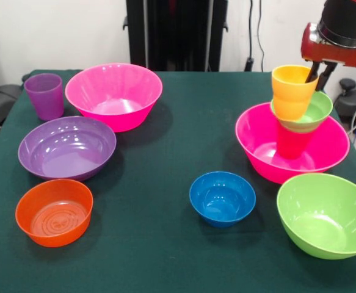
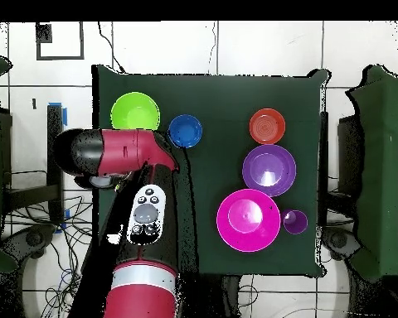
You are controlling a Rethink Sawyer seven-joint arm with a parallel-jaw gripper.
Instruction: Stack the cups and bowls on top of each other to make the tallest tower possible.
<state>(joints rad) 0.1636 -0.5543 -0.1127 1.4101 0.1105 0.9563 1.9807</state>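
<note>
We see the yellow-orange cup [image 1: 294,91] between the jaws, gripper [image 1: 320,72] clamped on its rim, small green bowl [image 1: 309,113] beneath it, red cup [image 1: 294,141] under that, inside a hot pink bowl [image 1: 257,149], blue bowl [image 1: 221,198] well apart.

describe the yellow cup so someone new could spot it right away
In the front view, find the hot pink bowl on the table's right, holding a stack. A red cup stands in it, a small green bowl on that, and the yellow-orange cup sits on top, the highest item, under the gripper.
</note>
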